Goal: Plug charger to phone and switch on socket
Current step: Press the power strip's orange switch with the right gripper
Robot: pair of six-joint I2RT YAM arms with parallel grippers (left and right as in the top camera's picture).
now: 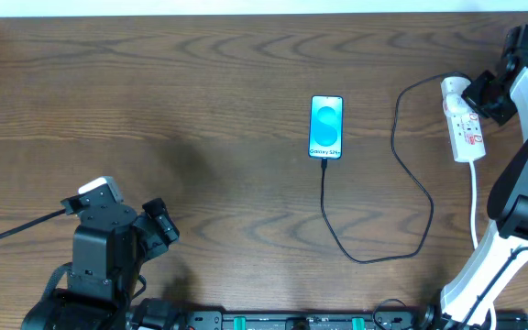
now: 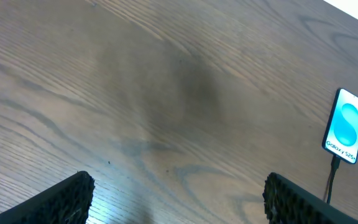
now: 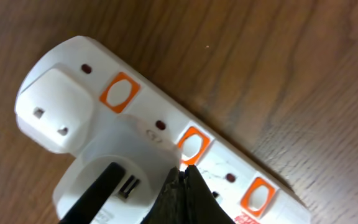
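Found the phone (image 1: 326, 126) flat and face up at mid-bench, screen lit, with the charger (image 1: 324, 192) already seated in its lower edge and looping slack across the bench (image 1: 200, 82) to a white adapter on the socket (image 1: 467, 130) at far right. Noted the right claw (image 3: 182, 177) fully shut, gripping nothing, tips together at the middle orange switch (image 3: 191, 146) of the strip. Noted the left claw (image 2: 179, 208) spread wide and empty, over bare wood well apart from the phone. Judged the socket light, hard-shelled and smooth, hence liable to skid or pivot under a sideways push; advise pressing straight down on the switch, no grasp needed. Judged the cable thin, limp and easily snagged, and the phone slippery and breakable, best left untouched. Saw the strip lying close under the right arm, its white cord (image 1: 474, 197) trailing back toward the arm base, leaving little room there. Saw ample open wood left of the phone.
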